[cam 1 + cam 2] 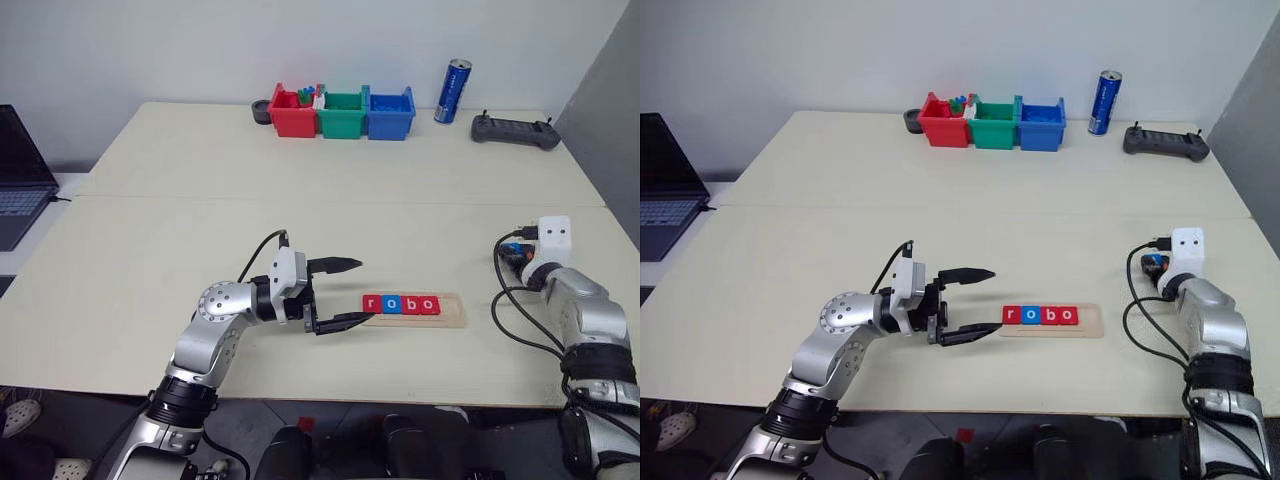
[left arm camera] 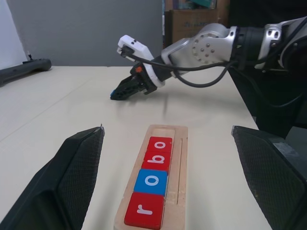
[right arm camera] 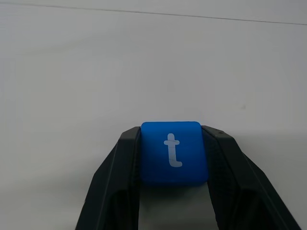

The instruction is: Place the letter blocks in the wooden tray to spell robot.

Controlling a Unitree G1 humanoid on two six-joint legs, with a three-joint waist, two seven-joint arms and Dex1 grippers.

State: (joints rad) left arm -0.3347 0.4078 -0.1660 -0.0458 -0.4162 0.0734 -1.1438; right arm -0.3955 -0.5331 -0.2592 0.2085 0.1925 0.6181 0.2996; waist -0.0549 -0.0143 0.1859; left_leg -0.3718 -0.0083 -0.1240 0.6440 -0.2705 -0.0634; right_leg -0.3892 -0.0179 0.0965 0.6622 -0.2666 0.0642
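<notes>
The right claw [image 3: 173, 143] pinches a blue letter block marked "t" [image 3: 173, 152] between its two black fingers, low over the pale counter [image 1: 300, 200] at the right edge of the head view. Toward the lower centre of the frame, the left claw [image 1: 345, 294] stands spread wide and empty, pointing sideways at the near end of the wooden tray [image 1: 452, 318], one finger above the counter and one just at the tray's end. In the tray's groove four letter blocks [image 1: 400, 304] lie side by side, touching: red "r", blue "o", red "b", red "o", with a bare slot at the tray's right end. Along the top of the frame sit a red bin [image 1: 292, 115], green bin [image 1: 343, 114] and blue bin [image 1: 390, 113], a blue can [image 1: 453, 91] and a black controller [image 1: 515, 130]. A laptop [image 1: 20, 175] shows at far left.
</notes>
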